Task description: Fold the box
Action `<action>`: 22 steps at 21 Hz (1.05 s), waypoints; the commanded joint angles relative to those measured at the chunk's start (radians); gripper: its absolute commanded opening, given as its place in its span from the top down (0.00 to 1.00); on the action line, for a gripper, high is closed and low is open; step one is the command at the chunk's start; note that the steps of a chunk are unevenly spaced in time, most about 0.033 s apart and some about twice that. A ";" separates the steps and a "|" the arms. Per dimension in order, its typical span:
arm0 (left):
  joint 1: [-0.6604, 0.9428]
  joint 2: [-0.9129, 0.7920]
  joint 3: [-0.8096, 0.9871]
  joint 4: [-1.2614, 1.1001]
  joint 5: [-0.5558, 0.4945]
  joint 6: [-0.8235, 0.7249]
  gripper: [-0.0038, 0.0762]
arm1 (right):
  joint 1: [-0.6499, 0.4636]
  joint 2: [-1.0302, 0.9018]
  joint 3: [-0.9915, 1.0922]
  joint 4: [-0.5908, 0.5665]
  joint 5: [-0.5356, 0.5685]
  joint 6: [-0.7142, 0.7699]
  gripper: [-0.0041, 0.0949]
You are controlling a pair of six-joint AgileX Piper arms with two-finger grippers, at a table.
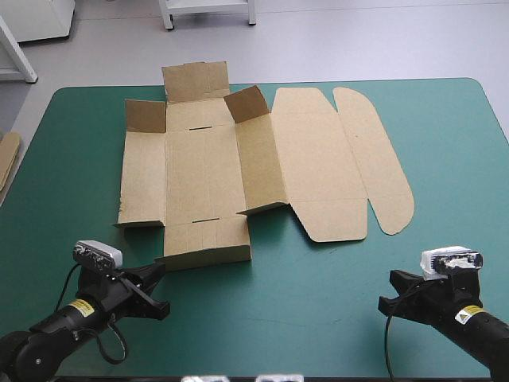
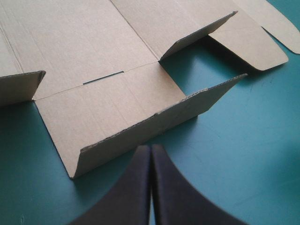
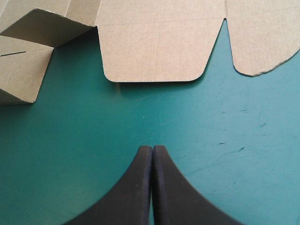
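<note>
The brown box [image 1: 238, 167] lies as a cut sheet on the teal-green cover, mostly flat, with its side walls and corner flaps partly raised and its lid panels spread to the right. My left gripper [image 1: 161, 270] is shut and rests just short of the box's near flap [image 2: 117, 122], whose front strip stands up ahead of the gripper [image 2: 151, 149]. My right gripper [image 1: 395, 278] is shut near the front right of the table, apart from the box. In its own view this gripper [image 3: 153, 150] points at the rounded lid panel [image 3: 159, 51], with bare cover between.
An edge of more brown board [image 1: 6, 159] shows at the table's left edge. Bare teal-green cover [image 1: 318, 310] stretches between the two arms along the near side. The box's curved outer lid flap [image 1: 382, 175] reaches toward the right part of the table.
</note>
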 commanded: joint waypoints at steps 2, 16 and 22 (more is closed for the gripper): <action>-0.006 0.009 -0.027 -0.024 -0.053 -0.006 0.96 | -0.005 0.010 -0.038 0.031 -0.055 -0.015 0.97; -0.006 0.021 -0.045 -0.013 -0.065 -0.099 0.96 | -0.005 0.010 -0.038 0.031 -0.059 -0.023 0.97; -0.006 0.219 -0.318 0.130 0.068 -0.176 0.96 | -0.005 0.011 -0.038 0.031 -0.077 -0.023 0.97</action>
